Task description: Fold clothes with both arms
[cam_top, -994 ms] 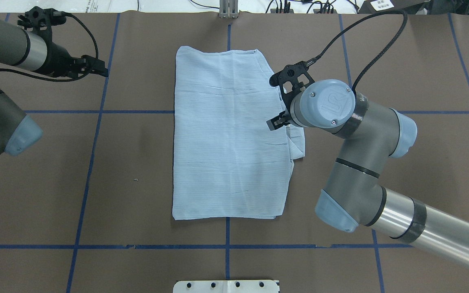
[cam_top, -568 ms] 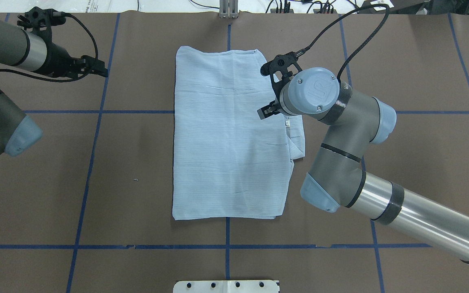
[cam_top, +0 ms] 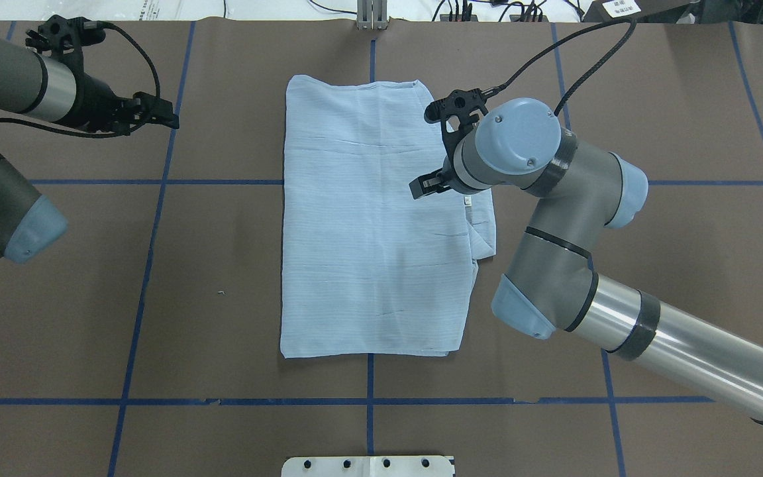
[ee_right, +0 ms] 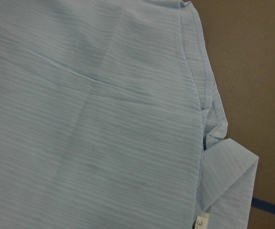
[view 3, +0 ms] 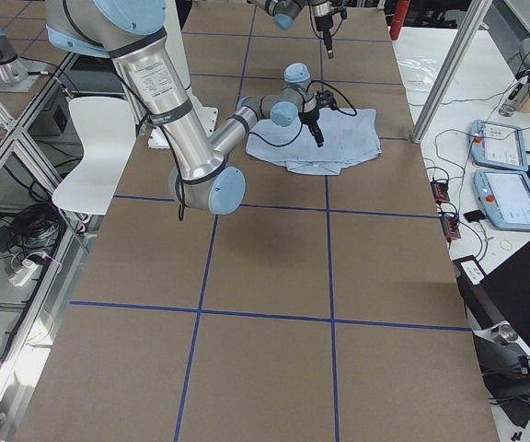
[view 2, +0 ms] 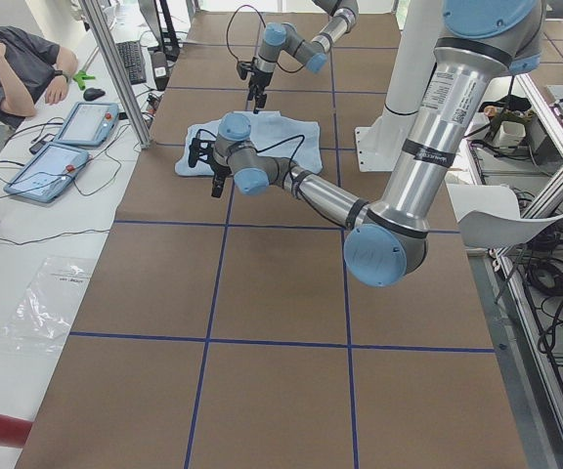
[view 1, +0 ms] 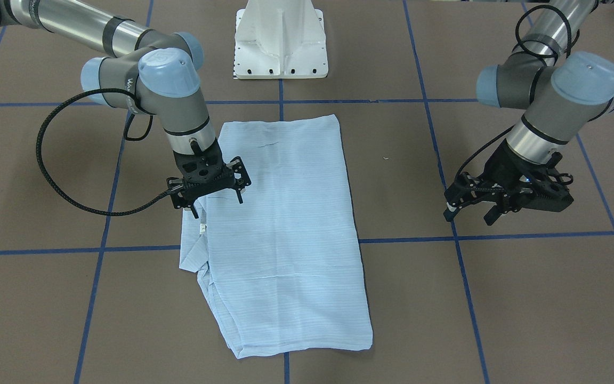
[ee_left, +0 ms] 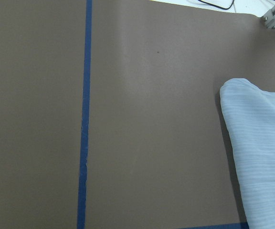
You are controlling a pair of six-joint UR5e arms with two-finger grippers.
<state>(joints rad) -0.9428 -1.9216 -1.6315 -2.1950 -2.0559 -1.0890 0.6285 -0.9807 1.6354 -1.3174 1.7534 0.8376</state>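
The clothes are one pale-blue striped shirt [cam_top: 368, 232], folded into a long rectangle and lying flat mid-table [view 1: 280, 229]. A small flap with a white label [ee_right: 200, 222] pokes out along its right edge [cam_top: 484, 228]. My right gripper [cam_top: 423, 187] hovers just above that right edge, fingers apart and holding nothing [view 1: 217, 207]. Shirt fabric [ee_right: 104, 119] fills the right wrist view. My left gripper [cam_top: 168, 120] is off to the far left of the shirt, open and empty [view 1: 469, 215]. In the left wrist view only the shirt's far corner [ee_left: 266, 152] shows.
Brown table paper with blue tape lines [cam_top: 156, 182] surrounds the shirt. The white pedestal base [view 1: 280, 42] stands at the robot's edge. An aluminium post [cam_top: 371, 16] and cables sit at the far edge. A seated person [view 2: 8, 68] and tablets [view 2: 86, 122] are beyond it.
My right gripper has moved left and slightly toward the far edge, further over the shirt. The shirt has not shifted. The left arm has barely moved.
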